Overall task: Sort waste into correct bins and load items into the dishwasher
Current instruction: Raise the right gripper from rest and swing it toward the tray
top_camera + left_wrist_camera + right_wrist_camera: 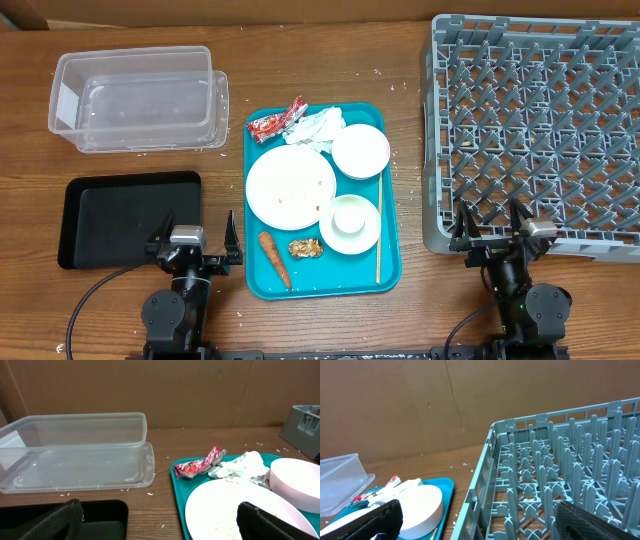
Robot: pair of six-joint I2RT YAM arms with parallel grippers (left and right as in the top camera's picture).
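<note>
On the teal tray (345, 275) lie a red wrapper (277, 122), crumpled tissue (318, 128), a pale plate (290, 187), a white bowl (360, 150), a second small white vessel (349, 222), a carrot (275, 258) and a brown lump (305, 247). The clear tub (135, 98) and black tray (120, 215) sit to the left, the grey dish rack (535, 130) to the right. My left gripper (197, 240) stands open between black tray and teal tray, holding nothing. My right gripper (491, 228) is open at the rack's front left corner, also holding nothing.
A thin wooden stick (379, 225) lies along the teal tray's right side. Rice grains (150, 493) are scattered on the wooden table by the clear tub (75, 455). A brown cardboard wall rises behind the table. The rack's grid lies below my right fingers.
</note>
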